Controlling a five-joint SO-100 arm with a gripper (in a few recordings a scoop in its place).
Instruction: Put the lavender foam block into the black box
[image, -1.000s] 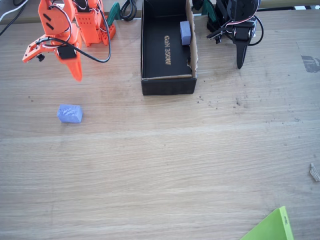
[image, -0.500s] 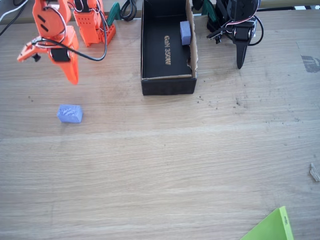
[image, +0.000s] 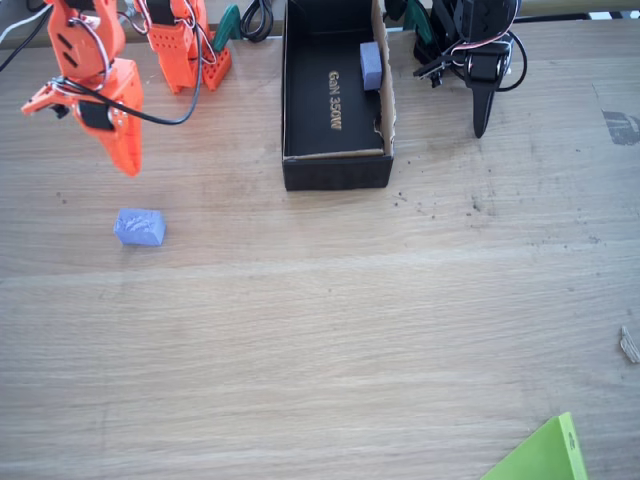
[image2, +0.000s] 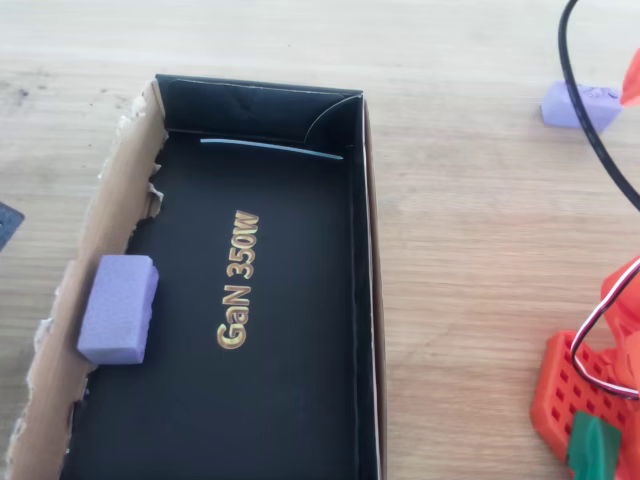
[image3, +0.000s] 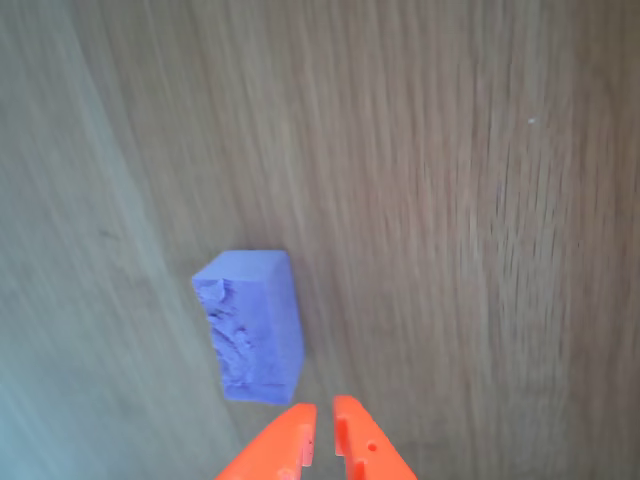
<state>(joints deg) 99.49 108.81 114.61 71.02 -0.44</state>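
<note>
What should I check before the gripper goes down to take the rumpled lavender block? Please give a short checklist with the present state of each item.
1. Lavender foam block lies free on the table, nothing touching it: ok.
2. Gripper holds nothing: ok.
3. Gripper open wide enough for the block: not ok, the fingertips are nearly together.
4. Gripper lined up over the block: not ok, in the wrist view the block sits off to the left.
5. Black box has floor space beside the paler lavender block: ok.
</note>
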